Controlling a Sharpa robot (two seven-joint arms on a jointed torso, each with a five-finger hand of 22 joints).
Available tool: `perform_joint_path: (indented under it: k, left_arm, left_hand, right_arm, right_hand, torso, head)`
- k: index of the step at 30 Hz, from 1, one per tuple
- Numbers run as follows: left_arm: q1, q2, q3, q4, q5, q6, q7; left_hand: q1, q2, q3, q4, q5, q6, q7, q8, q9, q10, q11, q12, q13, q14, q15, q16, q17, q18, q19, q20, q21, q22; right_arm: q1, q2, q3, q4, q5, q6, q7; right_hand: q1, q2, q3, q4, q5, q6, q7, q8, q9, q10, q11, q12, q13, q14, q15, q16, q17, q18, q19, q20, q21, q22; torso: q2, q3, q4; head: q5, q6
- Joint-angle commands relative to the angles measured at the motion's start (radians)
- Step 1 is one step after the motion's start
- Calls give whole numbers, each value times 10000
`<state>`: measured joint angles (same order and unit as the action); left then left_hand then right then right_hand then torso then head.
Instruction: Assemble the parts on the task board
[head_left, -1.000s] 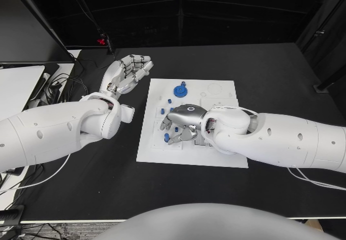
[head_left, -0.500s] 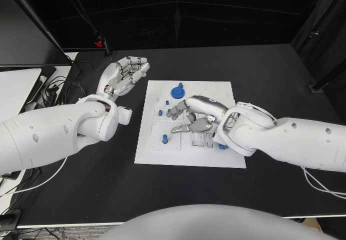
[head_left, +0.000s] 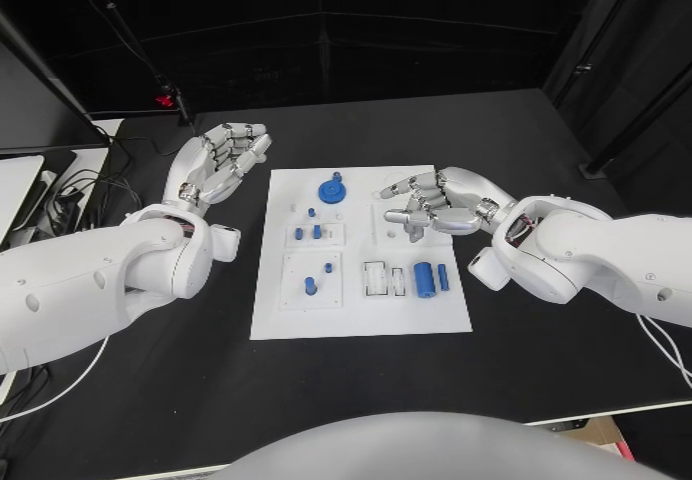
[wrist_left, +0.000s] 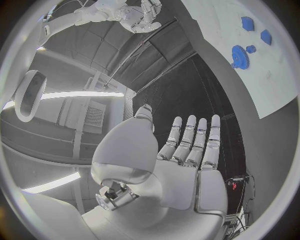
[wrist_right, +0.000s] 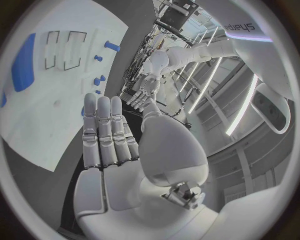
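Item: task board, white plate at the centre of your head view, lying flat on the black table.

Parts on it: blue gear near the board's upper edge; small blue pegs in the upper-left panel; two more pegs in the panel below that; a blue cylinder lying lengthwise at the lower right, with a thinner blue piece just beside it on the right; two narrow rectangular slots to the cylinder's left.

Left hand: you will find it at the upper left of the head view, off the board's left edge, fingers straight and slightly apart, holding nothing. Your left wrist view confirms the flat, empty palm.

Right hand: over the board's upper-right corner, fingers loosely bent and separated, holding nothing. Right wrist view shows the fingers extended side by side, palm bare.
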<state>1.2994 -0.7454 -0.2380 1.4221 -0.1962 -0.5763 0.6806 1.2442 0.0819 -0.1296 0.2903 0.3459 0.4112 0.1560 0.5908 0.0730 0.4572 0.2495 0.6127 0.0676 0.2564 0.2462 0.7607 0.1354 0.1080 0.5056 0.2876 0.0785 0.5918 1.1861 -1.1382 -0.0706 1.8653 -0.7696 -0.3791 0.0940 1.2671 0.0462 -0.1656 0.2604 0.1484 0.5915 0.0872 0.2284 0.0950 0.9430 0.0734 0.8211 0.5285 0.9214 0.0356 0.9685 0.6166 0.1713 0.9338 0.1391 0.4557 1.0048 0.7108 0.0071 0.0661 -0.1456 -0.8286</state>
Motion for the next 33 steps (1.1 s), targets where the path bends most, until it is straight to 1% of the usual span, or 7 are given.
perform_joint_path:
  k: [1, 3, 5, 7, 10, 15, 33]
  left_arm:
    - [13, 22, 11, -6, 78, -24, 907]
    - [13, 19, 11, -9, 80, -32, 909]
    - [13, 14, 11, -13, 81, -40, 908]
    - [13, 12, 11, -18, 82, -43, 907]
    - [13, 12, 11, -21, 82, -39, 903]
    - [12, 14, 11, -30, 83, -27, 900]
    - [-4, -29, 11, -38, 84, 28, 899]
  left_hand:
    - [31, 87, -69, 9, 34, -66, 1329, 57, -11, -41, 3, 61, -12, -31, 0, 70, -17, -36, 38, 19, 56, -17]
    - [31, 87, -69, 9, 34, -66, 1329, 57, -11, -41, 3, 61, -12, -31, 0, 70, -17, -36, 38, 19, 56, -17]
    - [31, 87, -69, 9, 34, -66, 1329, 57, -11, -41, 3, 61, -12, -31, 0, 70, -17, -36, 38, 19, 56, -17]
    - [31, 87, -69, 9, 34, -66, 1329, 57, -11, -41, 3, 61, -12, -31, 0, 70, -17, -36, 38, 19, 56, -17]
    - [31, 87, -69, 9, 34, -66, 1329, 57, -11, -41, 3, 61, -12, -31, 0, 70, -17, -36, 38, 19, 56, -17]
    - [31, 87, -69, 9, 34, -66, 1329, 57, -11, -41, 3, 61, -12, -31, 0, 70, -17, -36, 38, 19, 56, -17]
    - [42, 88, -81, 9, 37, -69, 1329, 66, -15, -40, 2, 74, -13, -24, -2, 82, -33, -34, 44, 19, 61, -19]
  right_arm:
    - [15, -216, -15, 150, -49, 243, -1053]
    - [15, -362, -42, 214, -746, 56, -1487]
    - [14, -462, -91, 277, -1311, -193, -1861]
    - [14, -550, -151, 351, -1855, -395, -2318]
    - [12, -654, -339, 481, -2708, -578, -3145]
    - [-11, -699, -561, 615, -3638, -688, -4258]
    - [-137, -924, -681, 1213, -5674, -840, -6680]
  right_hand:
    - [-547, -186, -527, 407, -35, -319, -181, 879, 131, 534, -77, 3504, 3529, 40, -48, 773, 326, 99, 263, -21, 222, 281]
    - [-1144, -372, -592, 159, 263, -191, -152, 1437, 232, 3348, -215, 6046, 7293, 2286, -189, 3174, 3500, 63, 589, -104, 752, 767]
    - [-1490, -862, -286, 356, 495, 94, 121, 2250, 394, 5691, -111, 7352, 9912, 5124, -342, 5518, 7803, -326, 2039, -273, 3828, 2674]
    - [-1715, -1088, 5, 337, 922, 570, 618, 2960, 630, 6278, 105, 7497, 10423, 6494, 57, 6023, 9542, -1002, 4043, -150, 7479, 4387]
    - [-2002, -1354, 391, 345, 1307, 761, 934, 3947, 952, 6278, 391, 7497, 10423, 6494, 313, 6023, 9542, -1465, 5549, 30, 10082, 5293]
    - [-2086, -1442, 525, 344, 1497, 803, 895, 4457, 1113, 6278, 353, 7497, 10423, 6494, 238, 6023, 9542, -1713, 6370, 162, 11151, 5660]
    - [-2158, -1522, 549, 355, 2028, 932, 854, 4717, 1154, 6278, 351, 7497, 10423, 6494, 50, 6023, 9542, -1713, 6370, 120, 11151, 5660]
  torso:
    - [-4, -1, 42]
    - [-9, 1, 27]
    - [-9, -3, 21]
    - [-2, -3, 25]
    - [7, -1, 29]
    - [8, 2, -8]
    - [-7, 0, 9]
  head:
    - [-460, 21]
    - [-560, 1]
    - [-629, 6]
    - [-702, 14]
    - [-829, 33]
    - [-821, -6]
    - [-943, -72]
